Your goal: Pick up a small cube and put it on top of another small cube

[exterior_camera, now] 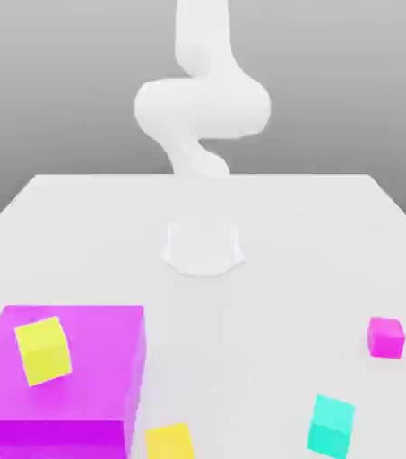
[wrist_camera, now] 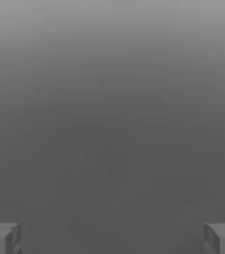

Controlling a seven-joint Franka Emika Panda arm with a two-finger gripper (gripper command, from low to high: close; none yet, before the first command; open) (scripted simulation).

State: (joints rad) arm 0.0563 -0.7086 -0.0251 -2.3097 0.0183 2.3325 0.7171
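My tool [wrist_camera: 112, 238] is spread as wide as it goes, its two grey fingertips [wrist_camera: 3, 238] standing far apart in the hand view with nothing between them but a plain grey backdrop; it has hold of nothing. In the exterior view my white arm [exterior_camera: 203, 108] rises from its round base [exterior_camera: 203, 246] at the far middle of the white surface [exterior_camera: 314, 233].

The cubes all lie near the front edge. A small yellow cube [exterior_camera: 42, 350] sits tilted on top of a large magenta block [exterior_camera: 90, 359] at the exterior view's left. A second yellow cube [exterior_camera: 169, 441] rests on the surface just beside that block's front corner, cut off by the frame edge. Toward the exterior view's right stand a teal cube [exterior_camera: 332, 425] and, farther back, a small magenta cube [exterior_camera: 386, 337], well apart from each other. Whether the tilted yellow cube lies flat on the block, I cannot quite tell.
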